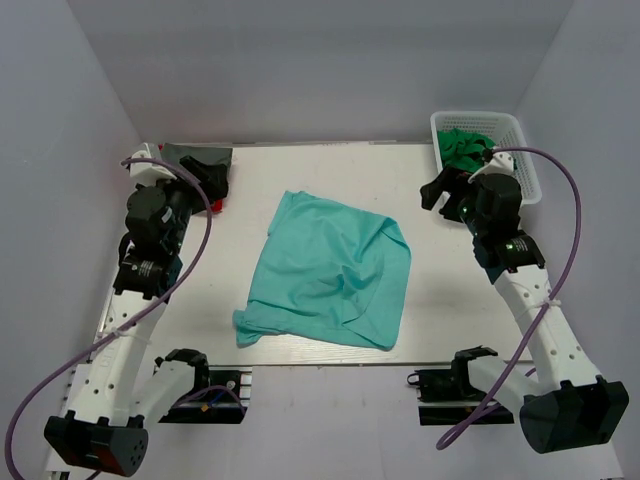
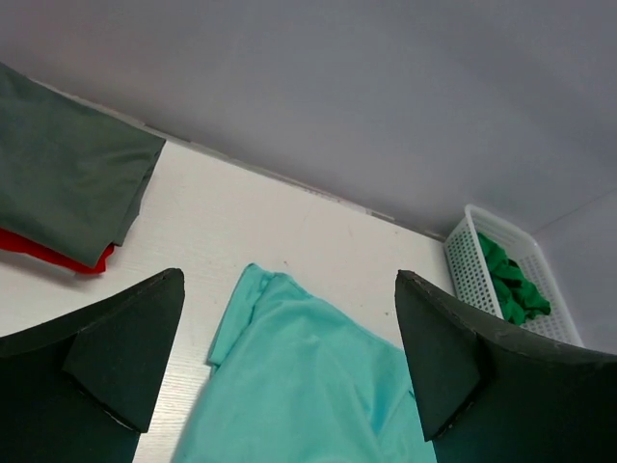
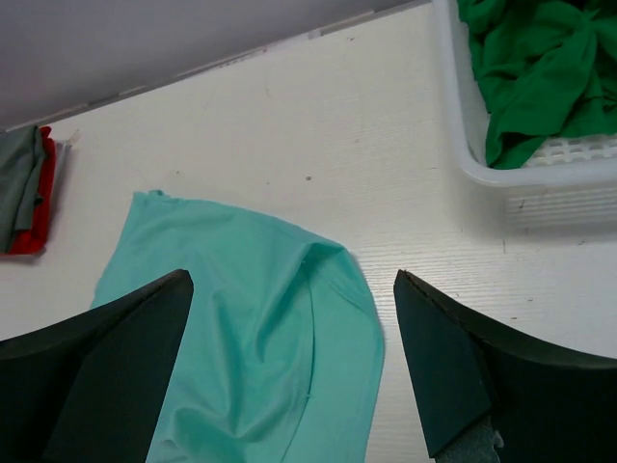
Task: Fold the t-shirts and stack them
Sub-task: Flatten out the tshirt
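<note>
A large light teal t-shirt (image 1: pixel 330 270) lies crumpled and loosely spread in the middle of the table; it also shows in the left wrist view (image 2: pixel 299 386) and the right wrist view (image 3: pixel 251 347). A folded dark grey t-shirt (image 1: pixel 198 157) lies on a red t-shirt (image 2: pixel 39 249) at the far left corner. A bright green t-shirt (image 1: pixel 465 148) sits bunched in the basket. My left gripper (image 1: pixel 215 185) is open and empty, raised near the grey and red stack. My right gripper (image 1: pixel 440 190) is open and empty, raised next to the basket.
A white plastic lattice basket (image 1: pixel 522 160) stands at the far right corner, and shows in the right wrist view (image 3: pixel 461 145). Grey walls enclose the table on three sides. Purple cables loop off both arms.
</note>
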### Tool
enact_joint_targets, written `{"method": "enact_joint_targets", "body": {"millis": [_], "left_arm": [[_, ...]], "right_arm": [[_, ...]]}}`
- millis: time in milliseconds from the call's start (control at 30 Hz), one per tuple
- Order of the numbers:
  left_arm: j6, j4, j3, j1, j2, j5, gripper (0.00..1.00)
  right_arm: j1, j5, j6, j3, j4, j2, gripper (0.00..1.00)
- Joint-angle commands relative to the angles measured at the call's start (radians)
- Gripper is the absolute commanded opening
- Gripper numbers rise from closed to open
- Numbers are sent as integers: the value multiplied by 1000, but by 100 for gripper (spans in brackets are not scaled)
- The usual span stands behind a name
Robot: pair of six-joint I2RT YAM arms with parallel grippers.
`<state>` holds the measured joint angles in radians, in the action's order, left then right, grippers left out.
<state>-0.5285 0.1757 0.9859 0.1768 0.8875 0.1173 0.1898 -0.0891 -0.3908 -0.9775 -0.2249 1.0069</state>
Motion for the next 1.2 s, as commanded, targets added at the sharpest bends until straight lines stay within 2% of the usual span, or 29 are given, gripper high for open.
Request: {"method": "enact_joint_targets", "body": {"millis": [0,67,100,233,300,433,533,567,600,700,800,900,1000,1167], "left_arm": [[-16,4,14,-2,5,-54,100],[-30,125,83,-2,54,-54,100],[-57,172,106,-2,112,-54,100],[-82,327,171,12,247,-129,97],[-82,341,171,23,284,-233,95],[-94,412,76,23,352,-395,95],[-108,459,-22,23,352,-430,97],[-119,549,-74,23,352,-407,97],[-119,550,-75,23,335,-407,97],[-119,652,-128,23,289,-344,95],[-128,721,-205,23,225,-355,92],[-175,774,-312,23,168,-364,87],[-199,785,-380,23,123,-387,85],[-225,762,-409,23,110,-406,80]], "right_arm": [[-1,45,-35,-55,-31,-10,90],[-3,67,-42,-52,-30,-2,90],[0,166,-37,-56,-27,7,90],[17,357,6,-98,-98,90,90],[28,361,32,-115,-154,148,90],[112,341,99,-93,-261,176,90],[184,261,130,-63,-344,188,90],[271,205,135,-47,-413,211,90],[272,204,135,-29,-413,211,90],[385,193,124,6,-436,231,90],[496,209,115,39,-458,243,90],[580,160,95,77,-496,240,90],[648,121,35,125,-530,256,90],[744,103,-83,207,-515,246,90]]}}
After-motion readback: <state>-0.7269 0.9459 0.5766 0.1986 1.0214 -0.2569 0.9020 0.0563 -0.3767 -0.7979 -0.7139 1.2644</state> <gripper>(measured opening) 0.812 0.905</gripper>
